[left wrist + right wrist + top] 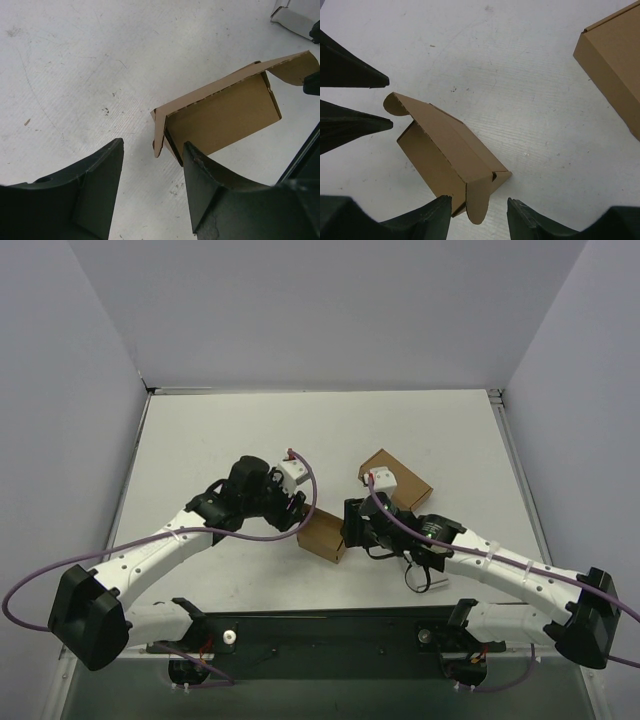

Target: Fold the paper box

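The paper box (pixel 322 533) is a small brown carton lying on the white table between my two grippers, its lid partly down and a rounded tab sticking out at each end. In the left wrist view the paper box (pixel 225 115) lies just past my left gripper (pixel 153 142). That gripper is open, its right finger (pixel 210 185) against the box's near corner. From the right wrist, the paper box (pixel 445 150) hangs one rounded tab between the tips of my open right gripper (pixel 479 199). In the top view my left gripper (pixel 300 512) and right gripper (pixel 349 530) flank the box.
A longer oblong brown carton (pixel 396 478) lies behind the right wrist, and the same oblong carton (pixel 615 65) shows at the upper right of the right wrist view. Grey walls enclose the table (pixel 200 440) on three sides.
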You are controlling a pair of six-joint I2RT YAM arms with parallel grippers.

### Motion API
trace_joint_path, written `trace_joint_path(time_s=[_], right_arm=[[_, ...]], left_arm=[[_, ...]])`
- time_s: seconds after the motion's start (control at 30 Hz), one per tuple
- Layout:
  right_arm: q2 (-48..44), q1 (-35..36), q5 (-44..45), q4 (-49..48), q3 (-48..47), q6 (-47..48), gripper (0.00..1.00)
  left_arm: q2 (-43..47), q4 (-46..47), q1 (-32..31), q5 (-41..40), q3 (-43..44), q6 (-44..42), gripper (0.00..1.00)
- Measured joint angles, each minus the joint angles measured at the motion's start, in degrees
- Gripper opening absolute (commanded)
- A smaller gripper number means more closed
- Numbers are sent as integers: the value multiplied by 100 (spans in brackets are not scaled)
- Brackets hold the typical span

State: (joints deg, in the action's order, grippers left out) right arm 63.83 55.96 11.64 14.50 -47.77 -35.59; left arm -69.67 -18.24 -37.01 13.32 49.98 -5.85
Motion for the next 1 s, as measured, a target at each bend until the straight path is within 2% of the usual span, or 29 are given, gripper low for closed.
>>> trace_joint_path(time_s=[0.27,0.7,0.8,0.83,0.9,0.97,1.0], right_arm=[[308,2,79,-101,0,-42,40],[354,70,243,-98,0,-87,34],[358,76,256,-101,0,-92,31],[361,76,258,-101,0,-103,29],[369,87,269,-101,0,-109,27],[389,109,297,-101,0,-114,21],[402,118,299,-101,0,-111,15]], left_arm=[[-33,68,0,-28,0,70,51],[-61,136,-120,-39,-2,79,49],[-94,138,-188,-55,-2,85,36],[-109,133,-210,-66,-2,83,28],[-129,133,-245,-90,-2,94,20],[-140,131,-284,-114,-2,83,13],[-140,133,-306,-125,-2,81,11]])
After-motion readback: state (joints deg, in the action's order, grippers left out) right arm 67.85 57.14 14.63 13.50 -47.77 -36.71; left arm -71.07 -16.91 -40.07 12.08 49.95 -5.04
